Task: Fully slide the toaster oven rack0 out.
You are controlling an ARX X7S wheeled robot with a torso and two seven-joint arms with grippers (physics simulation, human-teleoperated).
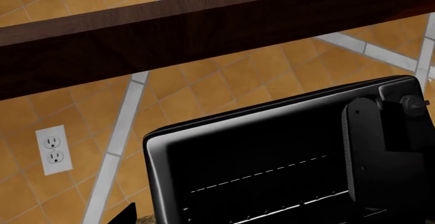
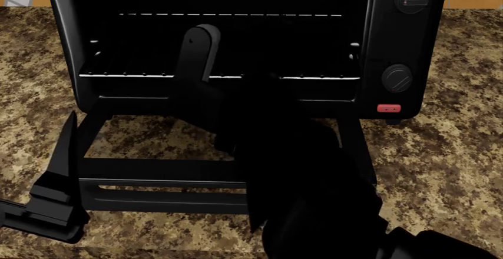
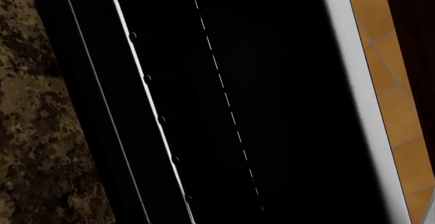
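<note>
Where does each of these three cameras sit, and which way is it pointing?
Head view: above the speckled granite counter, looking down into the open black boxy toaster oven; both dark arms show, the right gripper at the rack's silvery front bar.
Left wrist view: low, tilted up at the oven, orange tiled wall and white outlet; a dark robot part blocks one side.
Right wrist view: close inside the oven cavity; no robot parts show.
All three share the rack's front bar.

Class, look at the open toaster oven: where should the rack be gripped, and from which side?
Grip the rack's silvery front bar, coming straight in from the front over the lowered door. That bar lies at the oven's open mouth; the rest sits deeper inside.
</note>
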